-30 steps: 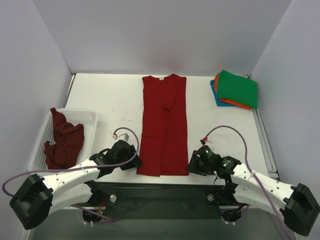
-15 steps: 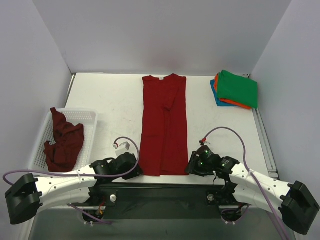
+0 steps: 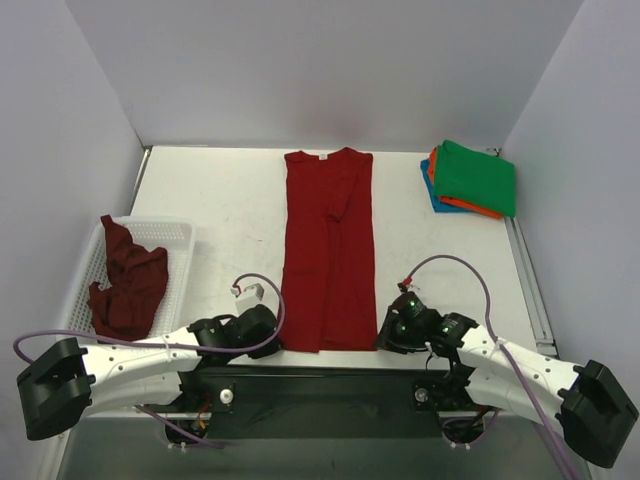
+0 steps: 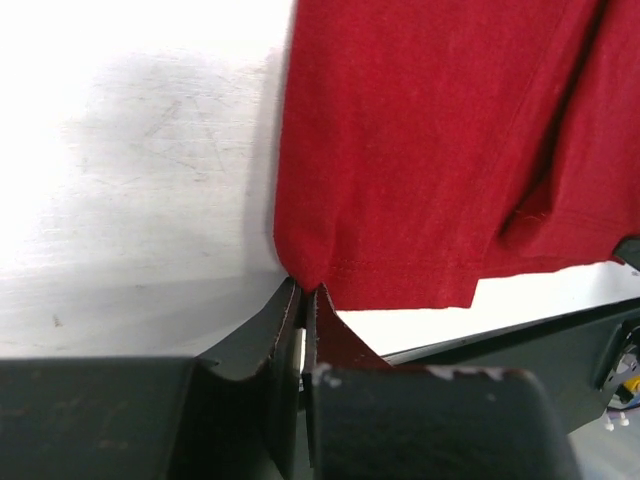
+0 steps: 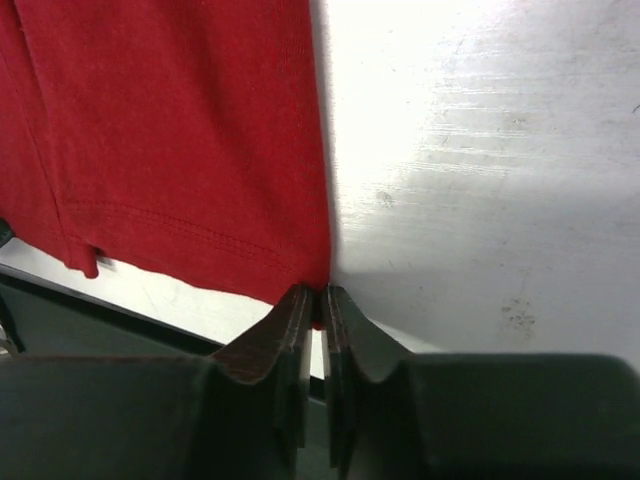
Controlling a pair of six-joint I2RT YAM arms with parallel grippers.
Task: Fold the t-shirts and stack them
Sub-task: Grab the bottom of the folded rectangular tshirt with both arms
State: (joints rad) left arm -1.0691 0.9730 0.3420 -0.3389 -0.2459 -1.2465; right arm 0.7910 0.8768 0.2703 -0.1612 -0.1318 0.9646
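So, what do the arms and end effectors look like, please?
The left arm and right arm have white links, black joints and bases. A purple cable loops to each wrist. The left end effector and right end effector have flat black fingers.

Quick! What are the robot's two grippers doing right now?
Left gripper: closed, pinching the bright red cloth t-shirt's near left corner.
Right gripper: closed, pinching the same t-shirt's near right corner.

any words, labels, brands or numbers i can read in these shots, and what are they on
No text can be read in any view.
Neck label of the bright red t-shirt: too small to read.
Folded green t-shirt and white mesh basket: no print visible.
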